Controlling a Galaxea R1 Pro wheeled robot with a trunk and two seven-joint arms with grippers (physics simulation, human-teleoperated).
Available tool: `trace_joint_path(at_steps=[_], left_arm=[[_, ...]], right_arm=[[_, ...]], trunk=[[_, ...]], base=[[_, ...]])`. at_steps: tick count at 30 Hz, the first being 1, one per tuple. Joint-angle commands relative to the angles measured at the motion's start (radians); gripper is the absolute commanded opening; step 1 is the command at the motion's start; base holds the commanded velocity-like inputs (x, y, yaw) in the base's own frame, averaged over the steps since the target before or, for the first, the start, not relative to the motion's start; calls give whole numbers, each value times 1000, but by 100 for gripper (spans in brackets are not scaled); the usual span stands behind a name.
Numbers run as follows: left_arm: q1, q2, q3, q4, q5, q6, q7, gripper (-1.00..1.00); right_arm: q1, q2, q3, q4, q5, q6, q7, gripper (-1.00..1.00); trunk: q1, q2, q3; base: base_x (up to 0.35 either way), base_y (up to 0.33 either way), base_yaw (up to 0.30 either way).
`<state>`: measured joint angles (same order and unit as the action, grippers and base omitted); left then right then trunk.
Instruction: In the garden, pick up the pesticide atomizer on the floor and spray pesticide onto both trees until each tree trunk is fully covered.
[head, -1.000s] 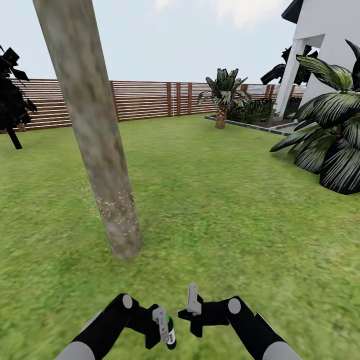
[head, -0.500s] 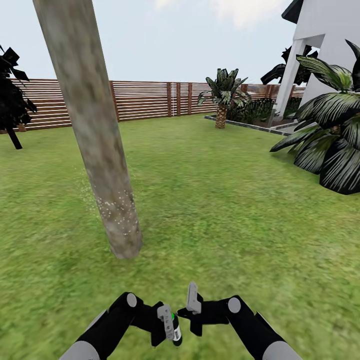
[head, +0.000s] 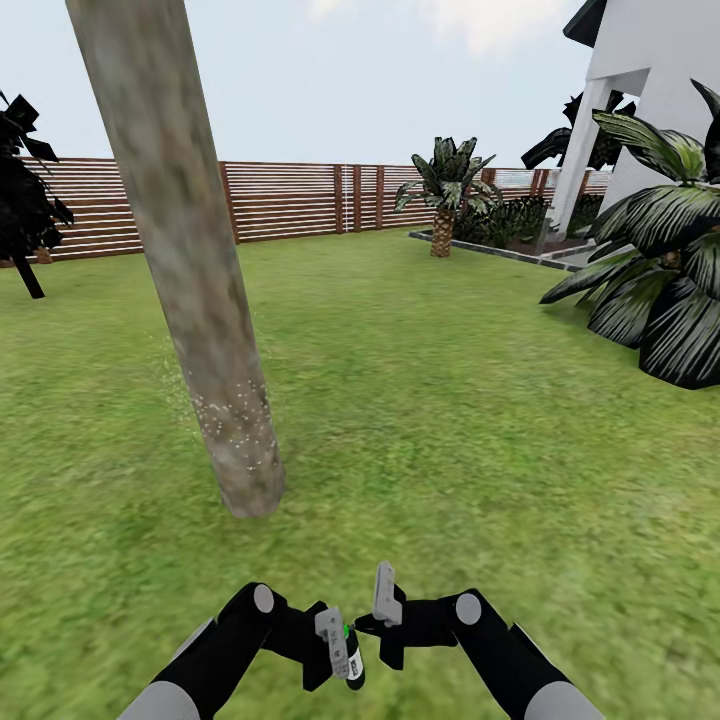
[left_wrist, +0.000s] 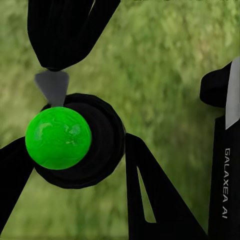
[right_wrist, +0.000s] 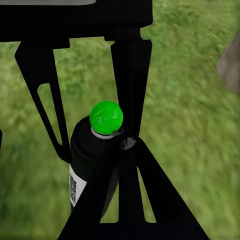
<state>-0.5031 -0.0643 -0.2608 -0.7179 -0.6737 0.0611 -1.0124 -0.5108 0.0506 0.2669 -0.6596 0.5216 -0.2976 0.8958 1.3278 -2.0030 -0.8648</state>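
1. The pesticide atomizer (head: 349, 656) sits at about 6 o'clock in my head view, low in the frame between my two arms. It is a dark bottle with a white label and a bright green round cap (left_wrist: 58, 137); I see no red on it from here.
2. My left gripper (head: 335, 645) is closed on the atomizer. In the left wrist view the black fingers (left_wrist: 150, 195) press against the dark body on either side, with the green cap facing the camera.
3. My right gripper (head: 383, 612) is just beside the left one, at roughly 1 o'clock from the bottle. In the right wrist view the bottle stands behind its shut black fingers (right_wrist: 130, 75) with grass showing around it. I cannot tell whether those fingers touch the bottle, but they do not grip it.
4. The floor (head: 450, 430) under both arms is blurry green grass.
5. One tree trunk (head: 185, 260) rises at about 11 o'clock from the grippers, thick, mottled beige-grey and leaning in the frame. Pale specks dot its lower part near the base.
6. Farther out, a brown slatted fence (head: 290, 200) runs along 12 o'clock, with a small palm-like plant (head: 447, 190) in front of it.
7. At 2 o'clock stands a white house (head: 650, 90) with a large spiky plant (head: 660, 270) before it.
8. A black-foliaged tree (head: 25, 190) shows at 10 o'clock by the fence.
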Motion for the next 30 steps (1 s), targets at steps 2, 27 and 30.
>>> trace_joint_path(at_steps=[2, 27, 30], left_arm=[[0, 0, 0, -3, 1, 0, 0, -100], [17, 243, 15, -4, 5, -6, -4, -100], [17, 311, 16, 8, 4, 2, -1, -100]], right_arm=[[0, 0, 0, 0, 0, 0, 0, -100], [0, 3, 0, 3, 1, -1, 0, -100], [0, -4, -1, 6, 2, -2, -1, -100]], trunk=[[0, 0, 0], [0, 0, 0], [0, 0, 0]], base=[[0, 0, 0], [0, 0, 0], [0, 0, 0]])
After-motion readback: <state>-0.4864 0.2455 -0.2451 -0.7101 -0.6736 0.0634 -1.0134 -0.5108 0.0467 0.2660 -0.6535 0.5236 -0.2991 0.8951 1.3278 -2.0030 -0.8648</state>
